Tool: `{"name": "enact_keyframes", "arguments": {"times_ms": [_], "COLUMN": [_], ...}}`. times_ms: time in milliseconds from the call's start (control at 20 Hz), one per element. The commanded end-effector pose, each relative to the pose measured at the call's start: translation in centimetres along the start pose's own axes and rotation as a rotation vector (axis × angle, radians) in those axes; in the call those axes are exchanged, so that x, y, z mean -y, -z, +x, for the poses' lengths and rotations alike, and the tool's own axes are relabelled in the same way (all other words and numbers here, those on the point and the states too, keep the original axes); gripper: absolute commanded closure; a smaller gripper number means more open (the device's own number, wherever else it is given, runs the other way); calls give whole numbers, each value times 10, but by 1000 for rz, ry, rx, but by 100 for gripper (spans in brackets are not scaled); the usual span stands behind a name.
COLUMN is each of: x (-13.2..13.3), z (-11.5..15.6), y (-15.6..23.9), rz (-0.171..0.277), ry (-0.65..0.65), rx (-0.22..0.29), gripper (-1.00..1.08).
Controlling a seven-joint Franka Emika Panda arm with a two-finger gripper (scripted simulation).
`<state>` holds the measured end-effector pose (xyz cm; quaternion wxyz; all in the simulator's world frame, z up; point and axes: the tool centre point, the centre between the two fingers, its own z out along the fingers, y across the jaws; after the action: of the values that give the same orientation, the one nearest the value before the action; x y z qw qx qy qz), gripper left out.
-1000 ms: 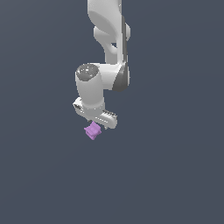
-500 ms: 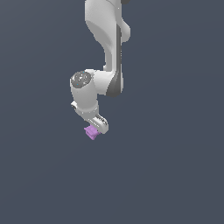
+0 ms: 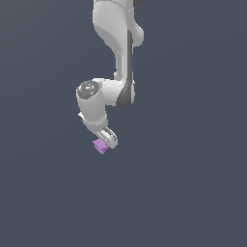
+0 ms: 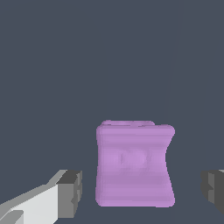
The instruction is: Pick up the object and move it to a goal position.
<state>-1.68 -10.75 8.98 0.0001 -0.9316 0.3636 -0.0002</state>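
Straddling the object (image 4: 134,164) at lower centre of the wrist view, the gripper (image 4: 142,190) is held apart, a gap at each side; centring is advised before the fingers (image 4: 70,193) are closed.

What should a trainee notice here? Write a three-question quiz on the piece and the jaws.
1. True or false: the jaws are clamped on the purple piece.
2. In the wrist view, the piece sits: A) between the fingers B) outside them C) out of view.
3. What colour is the piece?

Key: 1. False: a gap shows on each side. 2. A. 3. Light purple.
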Motion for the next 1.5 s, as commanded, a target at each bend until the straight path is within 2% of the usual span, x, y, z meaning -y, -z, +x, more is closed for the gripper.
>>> {"name": "enact_keyframes", "arguments": {"times_ms": [0, 400, 650, 700, 1450], "x": [0, -1, 0, 0, 4], "z": [0, -1, 0, 0, 0], "y": [-5, -42, -49, -49, -39], "rz": [0, -1, -1, -1, 0], "ry": [-1, -5, -5, -5, -3], "rx": [0, 0, 0, 0, -6], "gripper": [-92, -92, -92, 108, 108]}}
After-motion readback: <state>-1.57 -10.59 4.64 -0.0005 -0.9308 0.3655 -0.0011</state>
